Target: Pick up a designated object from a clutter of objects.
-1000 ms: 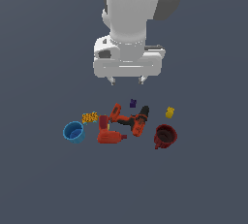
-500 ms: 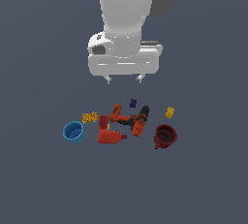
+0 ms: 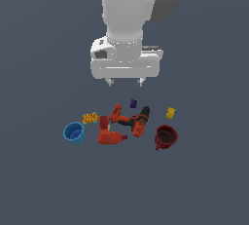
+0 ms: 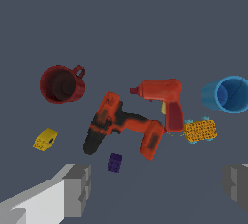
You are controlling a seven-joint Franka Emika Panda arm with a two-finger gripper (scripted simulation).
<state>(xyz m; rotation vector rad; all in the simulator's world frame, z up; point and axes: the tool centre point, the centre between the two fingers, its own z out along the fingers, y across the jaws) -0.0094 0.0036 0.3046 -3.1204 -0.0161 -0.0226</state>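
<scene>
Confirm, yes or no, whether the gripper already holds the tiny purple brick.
No: the purple brick lies on the surface beside the black-nosed drill, while the gripper hangs open above it.

2 drills, 2 cups, approx 3 small pieces.

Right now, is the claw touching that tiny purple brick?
Apart. In the exterior view the gripper hangs open well above the purple brick, with bare floor between them. The wrist view shows the brick lying free between the two fingers.
</scene>
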